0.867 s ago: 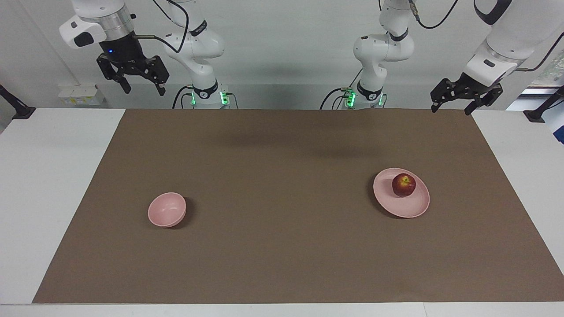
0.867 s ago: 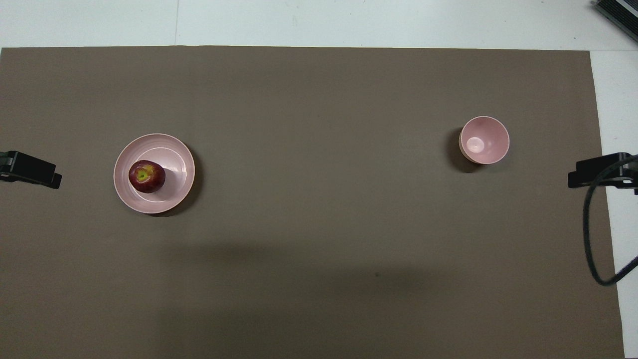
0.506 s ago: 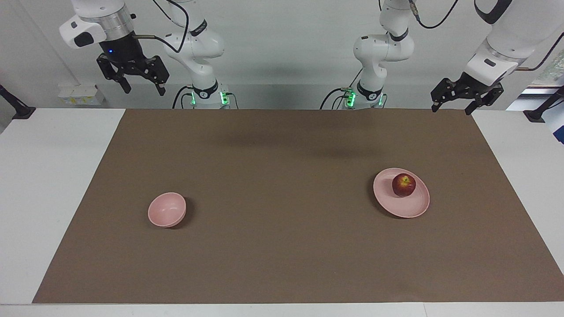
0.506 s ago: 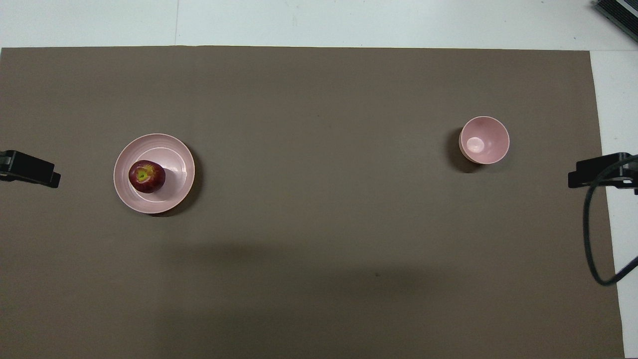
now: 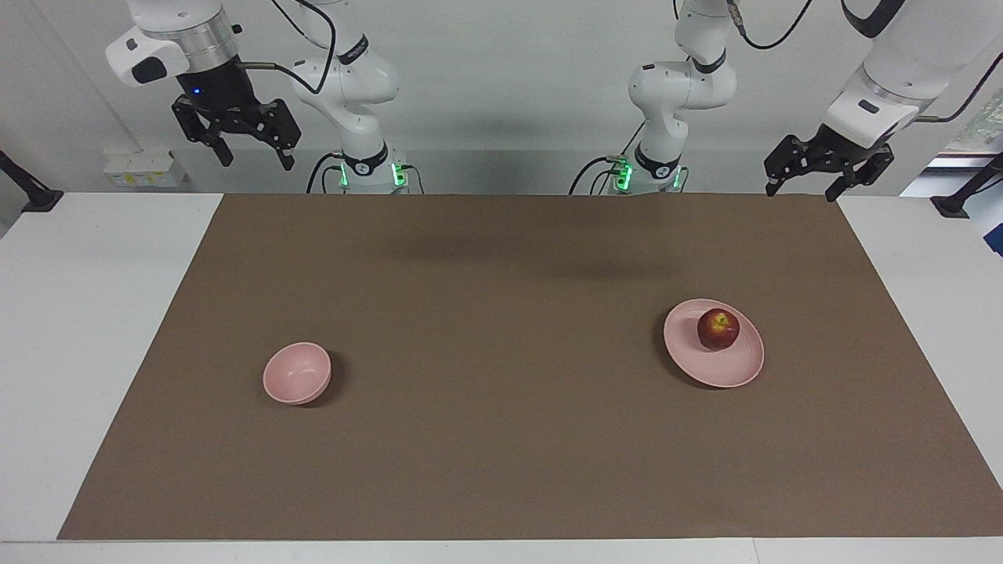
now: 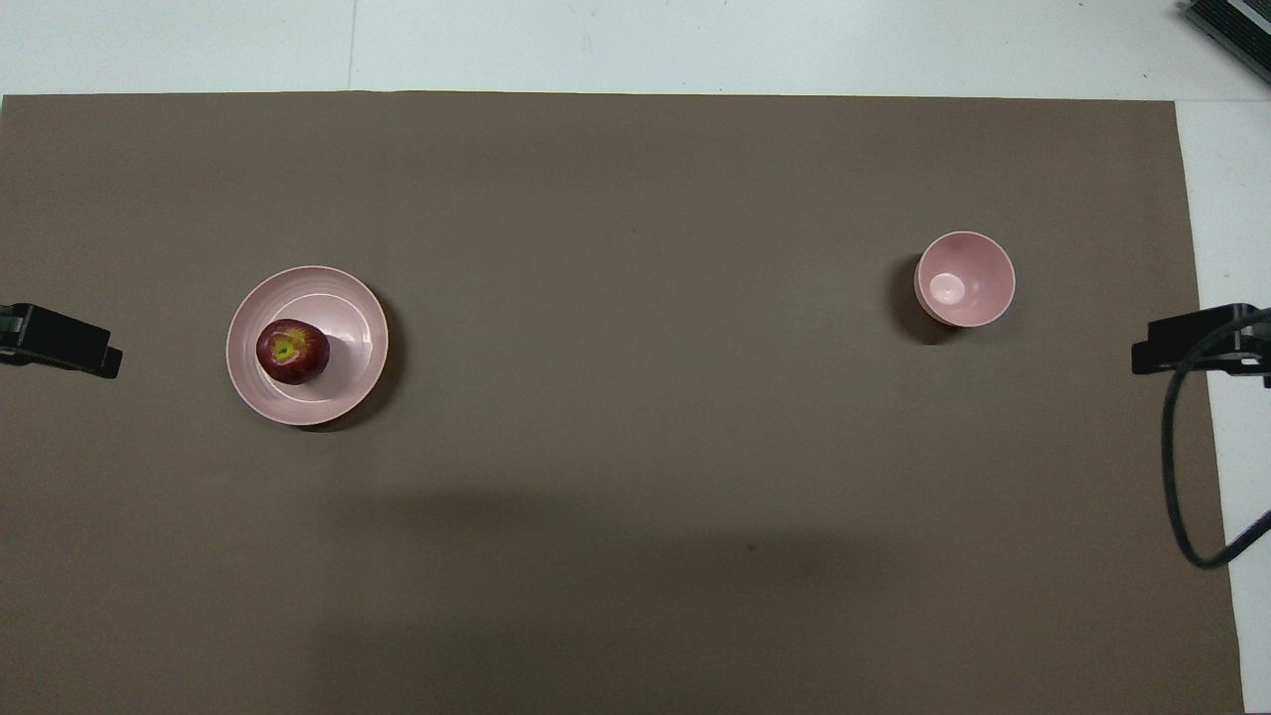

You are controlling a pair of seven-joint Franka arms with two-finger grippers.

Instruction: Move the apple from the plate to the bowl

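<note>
Dark red, the apple [image 5: 718, 329] sits on the pink plate [image 5: 733, 372] toward the left arm's end of the brown mat [image 5: 501, 407] — off-centre, on the side nearer the robots. Well apart, toward the right arm's end, stands the small pink bowl [image 5: 296, 374]. Both grippers hang high near the middle of the mat's two short ends — left gripper [image 5: 807, 188] and right gripper [image 5: 252, 157] each with fingers spread, holding nothing.

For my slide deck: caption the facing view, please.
Apple on plate, bowl empty; both pincers raised, open.
</note>
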